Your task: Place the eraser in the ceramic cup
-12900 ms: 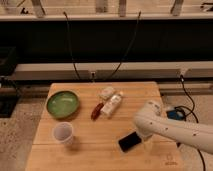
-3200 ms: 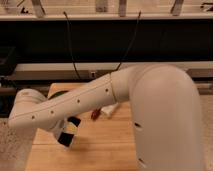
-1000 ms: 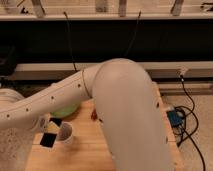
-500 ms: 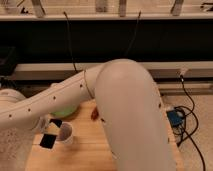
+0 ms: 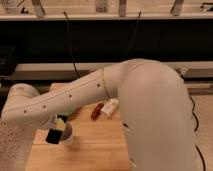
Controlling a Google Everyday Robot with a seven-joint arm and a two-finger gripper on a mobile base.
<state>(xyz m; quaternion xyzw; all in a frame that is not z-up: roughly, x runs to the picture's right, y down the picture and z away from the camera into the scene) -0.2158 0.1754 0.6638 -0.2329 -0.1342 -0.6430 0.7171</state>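
My gripper is at the left end of the long white arm that sweeps across the view. It is shut on the eraser, a small black block. The eraser hangs at the left rim of the ceramic cup, a small white cup on the wooden table near its front left. The cup's mouth is partly hidden by the gripper and the eraser. I cannot tell whether the eraser touches the rim.
A red oblong item and a small white item lie mid-table, just under the arm. The arm's bulky white body covers the table's right half. A dark bench with cables runs behind.
The gripper with the eraser has moved far left and up, to the cup's left rim. The cup and the other items have not moved.
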